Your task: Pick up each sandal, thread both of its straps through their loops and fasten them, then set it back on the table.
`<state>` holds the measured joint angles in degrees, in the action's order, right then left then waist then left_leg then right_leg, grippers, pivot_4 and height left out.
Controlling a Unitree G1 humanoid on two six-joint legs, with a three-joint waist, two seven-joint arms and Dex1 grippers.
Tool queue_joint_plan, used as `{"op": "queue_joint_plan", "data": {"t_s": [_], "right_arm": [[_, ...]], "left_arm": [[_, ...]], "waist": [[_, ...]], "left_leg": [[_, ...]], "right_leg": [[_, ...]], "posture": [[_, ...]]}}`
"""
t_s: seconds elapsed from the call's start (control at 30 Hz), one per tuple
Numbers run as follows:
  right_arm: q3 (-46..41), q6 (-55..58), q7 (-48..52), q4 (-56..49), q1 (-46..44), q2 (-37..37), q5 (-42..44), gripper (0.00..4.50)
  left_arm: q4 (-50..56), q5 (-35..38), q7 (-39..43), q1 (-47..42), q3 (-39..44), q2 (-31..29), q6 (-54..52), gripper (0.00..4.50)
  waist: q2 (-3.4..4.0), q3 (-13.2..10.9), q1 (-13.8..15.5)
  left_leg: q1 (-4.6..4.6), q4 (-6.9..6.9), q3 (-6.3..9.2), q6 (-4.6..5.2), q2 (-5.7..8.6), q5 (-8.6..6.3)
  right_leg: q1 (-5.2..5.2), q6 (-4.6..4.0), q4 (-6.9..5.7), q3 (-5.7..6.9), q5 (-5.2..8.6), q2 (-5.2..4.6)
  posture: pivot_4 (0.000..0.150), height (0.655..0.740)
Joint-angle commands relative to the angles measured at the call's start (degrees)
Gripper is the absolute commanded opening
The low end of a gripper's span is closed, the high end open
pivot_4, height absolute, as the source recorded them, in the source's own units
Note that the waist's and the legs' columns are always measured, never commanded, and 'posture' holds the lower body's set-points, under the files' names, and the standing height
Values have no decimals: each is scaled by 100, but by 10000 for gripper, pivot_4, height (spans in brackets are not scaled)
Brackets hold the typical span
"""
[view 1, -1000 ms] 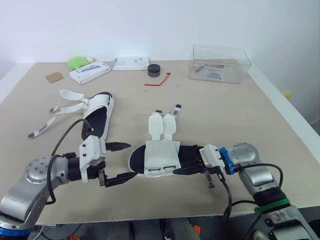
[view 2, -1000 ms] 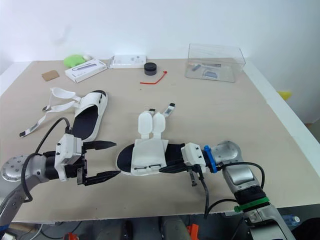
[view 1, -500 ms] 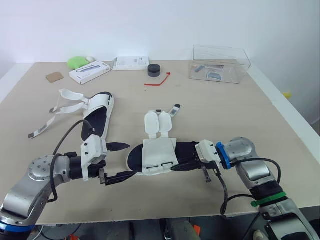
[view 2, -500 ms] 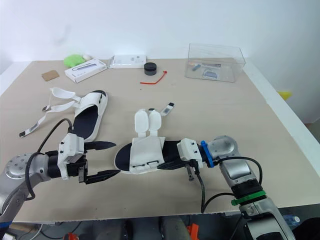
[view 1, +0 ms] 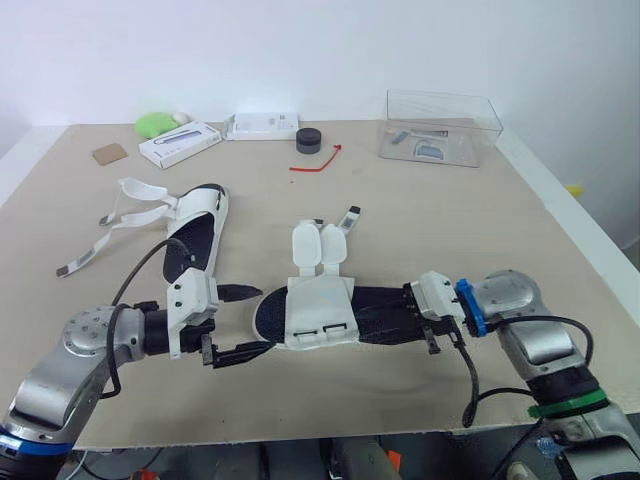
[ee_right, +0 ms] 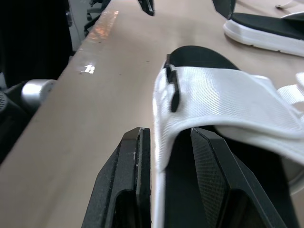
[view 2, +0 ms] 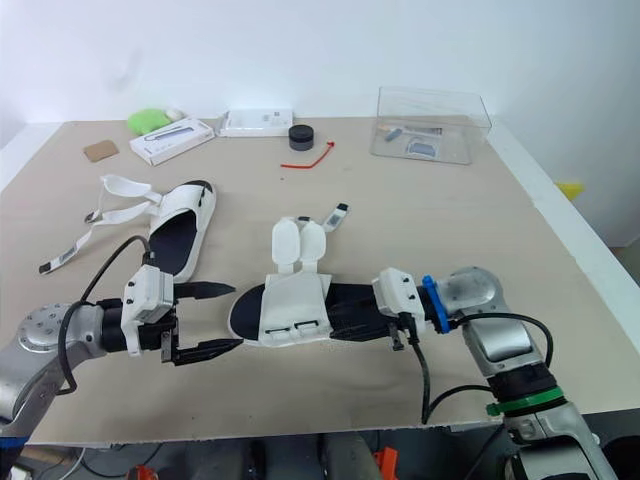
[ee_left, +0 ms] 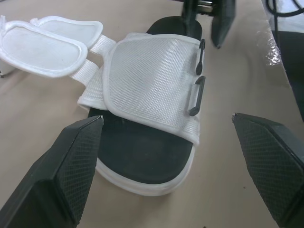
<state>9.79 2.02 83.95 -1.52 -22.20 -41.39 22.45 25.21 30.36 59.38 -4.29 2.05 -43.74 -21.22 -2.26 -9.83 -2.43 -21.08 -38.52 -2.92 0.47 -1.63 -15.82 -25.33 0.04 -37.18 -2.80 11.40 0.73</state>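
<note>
At lower centre, the right gripper (view 1: 406, 318) pinched the sandal (view 1: 320, 312) at its right end; the left gripper (view 1: 243, 322), wide and empty, should clamp the left end squarely before lifting

The nearer sandal (view 1: 320, 312) lies flat — straps undone. The left gripper (view 1: 262, 321) gapes at its toe; the right gripper (view 1: 407, 316) opens around its heel.

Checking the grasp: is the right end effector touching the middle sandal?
Touching. Right wrist view: the right end effector has the middle sandal's white edge between its parted fingers.
</note>
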Motion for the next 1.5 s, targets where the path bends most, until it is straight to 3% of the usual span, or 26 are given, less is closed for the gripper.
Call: {"op": "queue_joint_plan", "data": {"t_s": [0.03, 0.07, 0.17, 0.23, 0.3, 0.6, 0.67, 0.7, 0.8, 0.83, 0.93, 1.3, 1.5], "right_arm": [[-404, 369, 17, -248, -42, -205, 384, 15302], [-473, 663, -51, -245, -92, -229, 533, 15302], [-623, 1155, -211, -207, -272, -175, 806, 28335], [-674, 1312, -268, -191, -379, -117, 894, 39623], [-710, 1443, -308, -165, -474, -53, 954, 44681], [-585, 916, -277, 83, -605, 118, 559, 44681], [-630, 1103, -436, 114, -609, 211, 631, 45000], [-670, 1258, -524, 121, -616, 259, 698, 45000], [-697, 1741, -716, 100, -670, 310, 821, 45000], [-718, 1909, -813, 83, -697, 327, 855, 45000], [-780, 2405, -1043, 61, -804, 357, 1008, 45000], [-770, 3686, -1897, 305, -1467, 615, 1142, 45000], [-965, 6147, -3075, 1102, -2510, 999, 1471, 45000]], "left_arm": [[-42, -8, 59, -105, 23, 2, 99, 45000], [-76, -13, 51, -133, 19, 18, 100, 45000], [-164, -29, 10, -224, 15, 76, 121, 45000], [-196, -52, -3, -261, 4, 100, 136, 45000], [-252, -117, 0, -329, -50, 115, 147, 45000], [-618, -641, 138, -680, -492, 147, 482, 45000], [-733, -863, 119, -752, -648, 162, 570, 34957], [-768, -912, 109, -797, -696, 196, 577, 32535], [-849, -991, 152, -898, -786, 248, 621, 19582], [-887, -1013, 155, -929, -808, 260, 626, 13045], [-1041, -1147, 202, -1022, -893, 236, 688, 312], [-1561, -1434, 463, -1271, -1091, 236, 1025, 312], [-1666, -1629, 615, -1314, -1209, 214, 1244, 312]], "waist": [[0, 0, -2], [0, 0, -2], [0, 0, -6], [0, 0, -4], [0, 0, -4], [-1, 0, -2], [0, 0, -1], [0, 0, 0], [0, 0, 0], [0, 0, -1], [0, 0, -3], [0, 0, -7], [0, 1, -16]], "left_leg": [[1, 0, -1, 0, 0, 0], [1, -1, -2, 0, 0, 0], [2, -1, -2, 0, 0, 0], [1, -1, 0, 0, -1, 0], [0, -1, 0, 0, -1, 0], [-6, -2, -2, 0, 9, 0], [-7, -1, -2, 0, 9, 0], [-7, -2, -1, 0, 9, 0], [-7, -2, 1, 0, 8, 0], [-8, -2, 0, 0, 8, 0], [-7, -2, 0, 0, 8, 0], [-12, -2, -1, 1, 9, 0], [-10, -2, -4, 1, 5, 0]], "right_leg": [[0, 0, 0, -1, 0, 0], [0, 2, 0, -2, -1, 1], [1, 1, 0, -2, -2, 3], [0, 1, 0, -1, -2, 4], [0, 0, 0, -1, -1, 7], [0, 9, 3, -3, 0, 2], [-1, 9, 3, -3, 0, 2], [-1, 8, 3, -2, 0, 2], [-1, 7, 2, -1, -1, -1], [-1, 7, 2, -2, -2, -1], [-1, 7, 2, -3, -1, -1], [-3, 7, 3, -3, -2, -1], [-5, -8, 2, -9, -16, -7]], "posture": [[1500, 7400], [1500, 7400], [1500, 7400], [1500, 7400], [1500, 7400], [1500, 7400], [1500, 7400], [1500, 7400], [1500, 7400], [1500, 7400], [1500, 7400], [1500, 7400], [1500, 7400]]}}
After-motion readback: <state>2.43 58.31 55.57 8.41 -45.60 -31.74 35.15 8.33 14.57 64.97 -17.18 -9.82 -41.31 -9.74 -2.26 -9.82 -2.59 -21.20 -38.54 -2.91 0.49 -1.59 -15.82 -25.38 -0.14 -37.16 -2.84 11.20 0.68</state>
